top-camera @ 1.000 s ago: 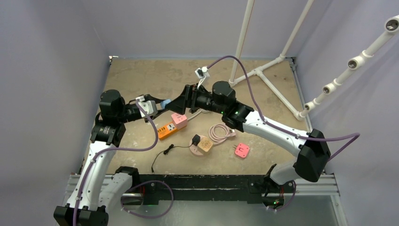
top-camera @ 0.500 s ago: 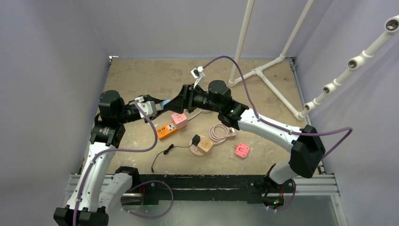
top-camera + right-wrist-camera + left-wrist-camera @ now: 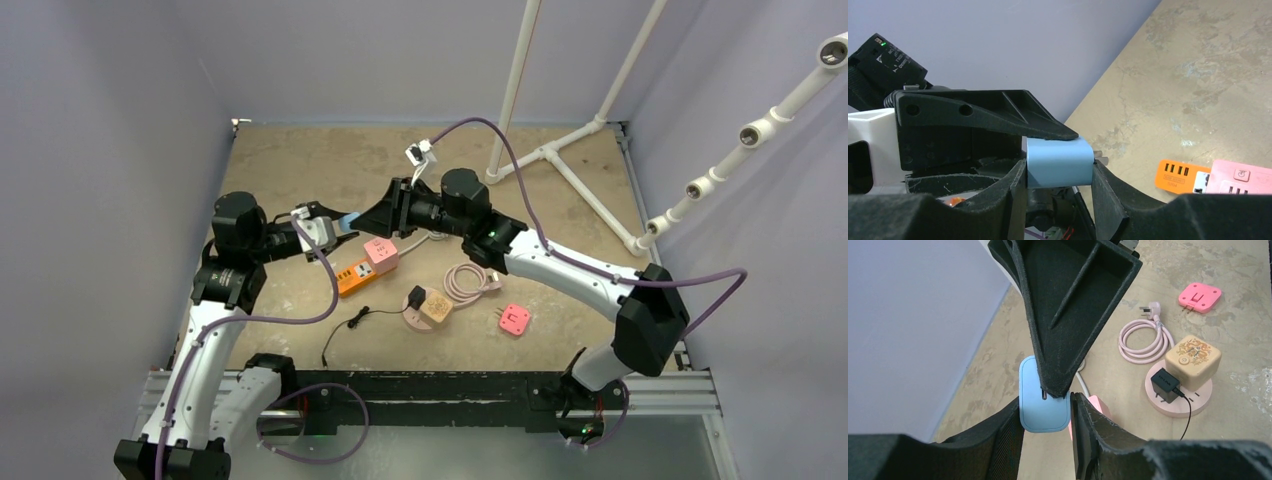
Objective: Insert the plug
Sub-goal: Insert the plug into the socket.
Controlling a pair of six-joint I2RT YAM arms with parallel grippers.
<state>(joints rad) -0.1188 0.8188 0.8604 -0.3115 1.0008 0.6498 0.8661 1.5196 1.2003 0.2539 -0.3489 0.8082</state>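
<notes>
The small light blue plastic plug [image 3: 350, 218] is up in the air, a little left of the middle of the top picture. The left gripper [image 3: 1046, 412] squeezes it on two sides. The right gripper [image 3: 1059, 175] squeezes its other two sides. The long orange power strip [image 3: 350, 276] lies on the sandy brown table [image 3: 300, 160] just below them, with a pink block [image 3: 380, 254] at its right end.

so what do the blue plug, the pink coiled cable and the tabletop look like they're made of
Blue plug: likely moulded plastic; smooth matte faces, rounded corners.
Pink coiled cable: probably a rubbery or PVC sheath; soft sheen, bends in neat loops.
Tabletop: hard to tell, maybe worn board or stone-look laminate; dull, mottled tan with pale scuffs.
</notes>
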